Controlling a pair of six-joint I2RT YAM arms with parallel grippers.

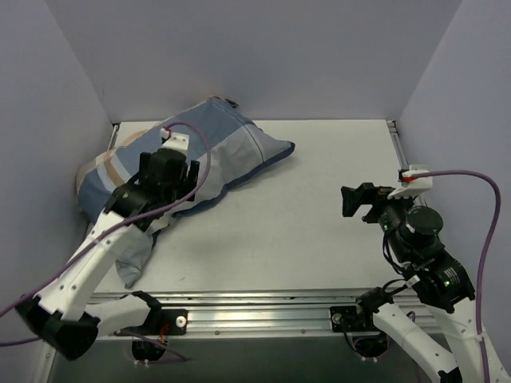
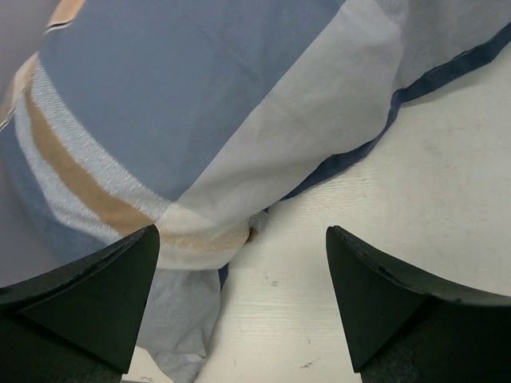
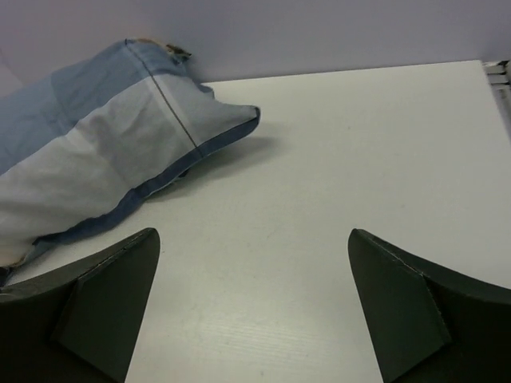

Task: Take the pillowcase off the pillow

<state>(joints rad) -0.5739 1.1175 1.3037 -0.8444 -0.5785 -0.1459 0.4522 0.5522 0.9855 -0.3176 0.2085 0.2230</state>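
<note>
My left hand: fingers spread wide, holding nothing, hovering over the case's near edge where a tan stripe meets a pale block
My right hand: fingers spread wide, empty, over bare table, well apart from the case
Case: at the far left of the table, slanting from the left wall toward the middle, one pointed corner aimed right; blue with pale blocks, tan stripes at its left end, dark blue edging
Contents: the case is plump and filled out; the pillow is hidden inside it
Loose end: a limp flap of the case trails toward the near edge, beneath my left arm
Table: white, matt, with a metal rail along the near edge
Room: pale lilac walls on three sides
Cable: purple, looping to my right wrist
</note>
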